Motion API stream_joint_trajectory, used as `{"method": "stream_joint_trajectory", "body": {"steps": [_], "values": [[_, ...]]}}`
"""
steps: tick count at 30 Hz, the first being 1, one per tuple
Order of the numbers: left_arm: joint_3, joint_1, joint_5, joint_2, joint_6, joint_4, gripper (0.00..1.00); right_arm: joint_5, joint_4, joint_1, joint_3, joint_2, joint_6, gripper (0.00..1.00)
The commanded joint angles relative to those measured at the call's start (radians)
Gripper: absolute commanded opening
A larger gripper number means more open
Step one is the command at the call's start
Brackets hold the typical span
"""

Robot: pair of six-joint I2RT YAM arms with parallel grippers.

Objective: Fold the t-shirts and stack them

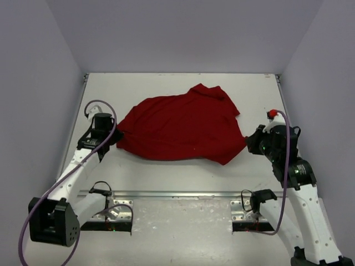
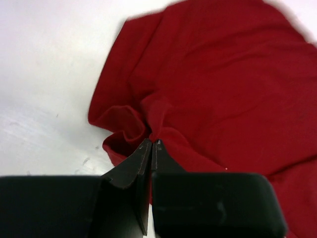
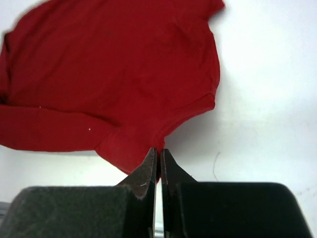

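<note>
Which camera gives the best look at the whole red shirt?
The top external view: the whole red t-shirt lies in frame on the table. Each wrist view shows only the side nearest it, cropped by the frame.

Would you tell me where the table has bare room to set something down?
Bare: the table strips between the red t-shirt and back wall, and between it and the metal rail. Crowded: mid-table, from left gripper to right gripper.
</note>
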State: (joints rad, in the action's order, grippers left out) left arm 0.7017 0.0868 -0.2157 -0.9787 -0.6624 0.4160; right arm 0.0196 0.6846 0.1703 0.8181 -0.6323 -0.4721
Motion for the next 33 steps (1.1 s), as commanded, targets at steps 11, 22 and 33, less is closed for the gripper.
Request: {"method": "stream_joint_trajectory", "body": {"steps": [11,22,33], "values": [[0.306,0.103,0.012,-0.624,0.023,-0.088,0.84,0.131,0.032,-0.005,-0.106,-0.055,-0.026,0.01],[-0.024,0.176,-0.364,-0.122,-0.368,0.165,1.00,0.069,-0.002,-0.005,-0.097,-0.082,0.016,0.01],[-0.275,0.128,-0.255,-0.087,-0.416,-0.046,0.50,0.000,-0.010,-0.005,-0.079,-0.063,0.049,0.01]]}}
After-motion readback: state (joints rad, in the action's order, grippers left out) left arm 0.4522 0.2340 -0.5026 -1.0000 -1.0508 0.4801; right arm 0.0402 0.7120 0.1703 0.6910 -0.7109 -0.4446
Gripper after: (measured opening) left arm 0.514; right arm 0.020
